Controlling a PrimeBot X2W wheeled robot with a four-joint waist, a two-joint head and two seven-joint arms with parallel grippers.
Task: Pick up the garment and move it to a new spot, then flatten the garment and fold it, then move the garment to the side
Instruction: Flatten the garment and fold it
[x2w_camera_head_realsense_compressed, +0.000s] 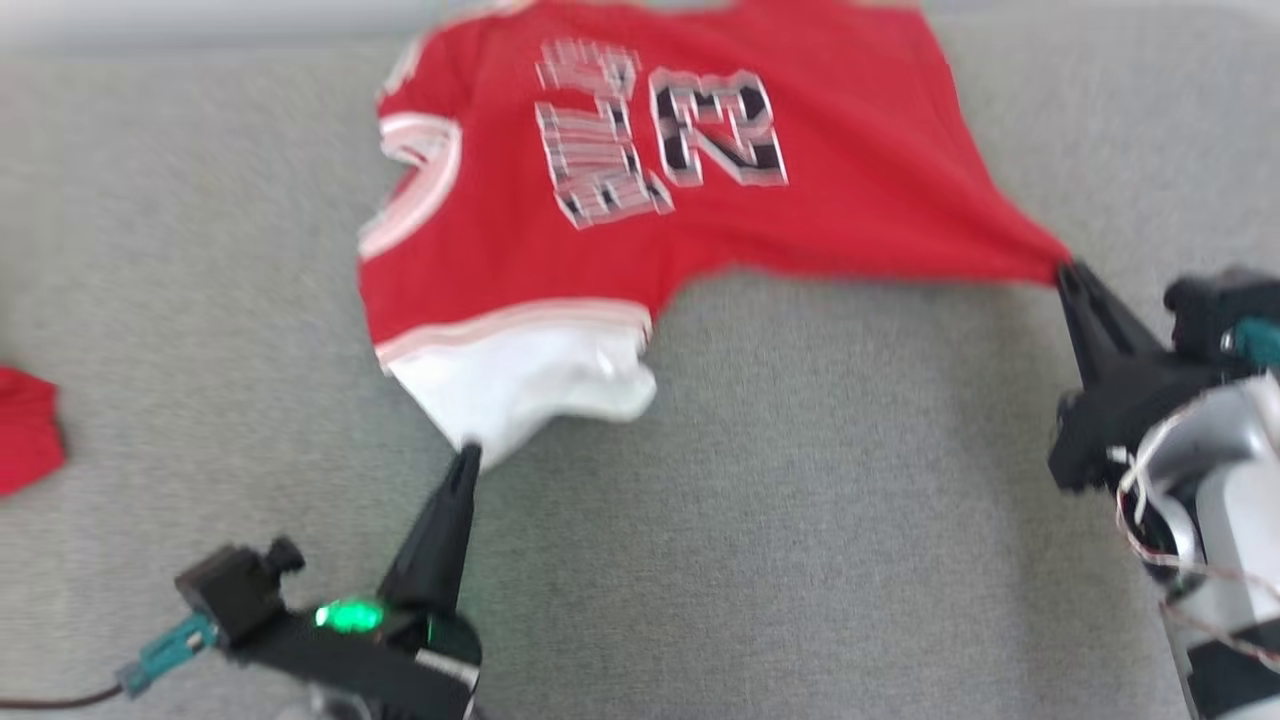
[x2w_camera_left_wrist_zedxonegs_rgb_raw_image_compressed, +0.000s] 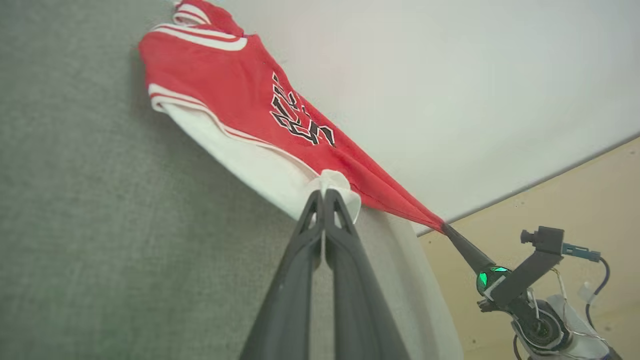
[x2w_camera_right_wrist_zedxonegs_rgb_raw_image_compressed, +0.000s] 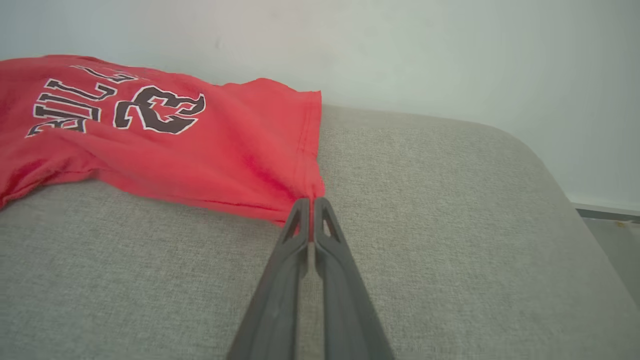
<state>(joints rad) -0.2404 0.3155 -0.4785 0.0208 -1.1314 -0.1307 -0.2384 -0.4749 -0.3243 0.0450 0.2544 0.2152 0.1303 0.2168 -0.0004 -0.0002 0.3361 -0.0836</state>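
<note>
At the far left edge of the grey cushion (x2w_camera_head_realsense_compressed: 800, 520) lies a small piece of red cloth (x2w_camera_head_realsense_compressed: 25, 430), cut by the border of the head view and well apart from the rest.

Next comes the left hand (x2w_camera_head_realsense_compressed: 466, 462), near the front edge of the cushion and left of its middle. A green light (x2w_camera_head_realsense_compressed: 348, 615) shines at its base. Its two dark fingers are pressed together, and between the tips they pinch the white part (x2w_camera_head_realsense_compressed: 520, 390) of the jersey. In the left wrist view the white fabric bunches over the fingertips.

The jersey (x2w_camera_head_realsense_compressed: 850, 180) is red, with black and white letters and the number 23 on it, and white stripes along the openings on its left side. It lies on the back half of the cushion. Its top reaches the back edge, where the pale wall (x2w_camera_right_wrist_zedxonegs_rgb_raw_image_compressed: 450, 50) begins. The white part hangs out from under the striped red edge at the near left corner of the jersey. The body of the jersey is rather flat, but its near right corner is drawn out into a long point towards the right edge of the cushion.

At the end of this point is the right hand (x2w_camera_head_realsense_compressed: 1068, 272). Its fingers are also closed, and they clamp the red hem corner between the tips; the right wrist view shows the fabric caught in the narrow line between them. The fingers are held well above the cushion, clear of it.

The head view is a little blurred.
</note>
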